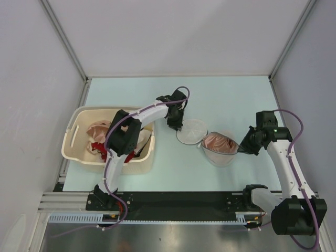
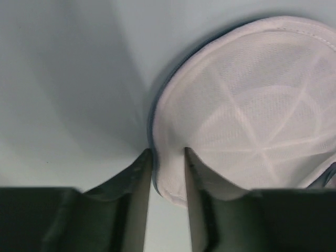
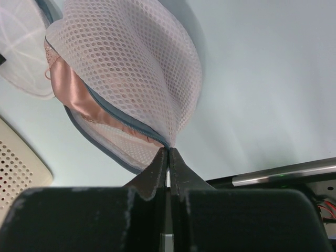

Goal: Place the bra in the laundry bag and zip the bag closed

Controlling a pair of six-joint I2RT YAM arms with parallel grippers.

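Note:
The laundry bag lies open in two round mesh halves. The empty half (image 1: 191,130) fills the left wrist view (image 2: 252,105). The other half (image 1: 223,152) holds the salmon-pink bra (image 1: 218,142). My left gripper (image 1: 175,124) stands at the empty half's left rim, its fingers closing on the rim fabric (image 2: 165,155). My right gripper (image 1: 242,149) is shut (image 3: 169,150) on the zip edge of the filled half (image 3: 131,63). The zip gapes there and the bra's satin (image 3: 79,100) shows through the gap.
A cream plastic basket (image 1: 79,152) stands at the left with a red garment (image 1: 98,147) and pale pink cloth (image 1: 97,128) inside; its perforated corner shows in the right wrist view (image 3: 21,157). A black rail (image 1: 173,202) runs along the near edge. Walls enclose the sides and back.

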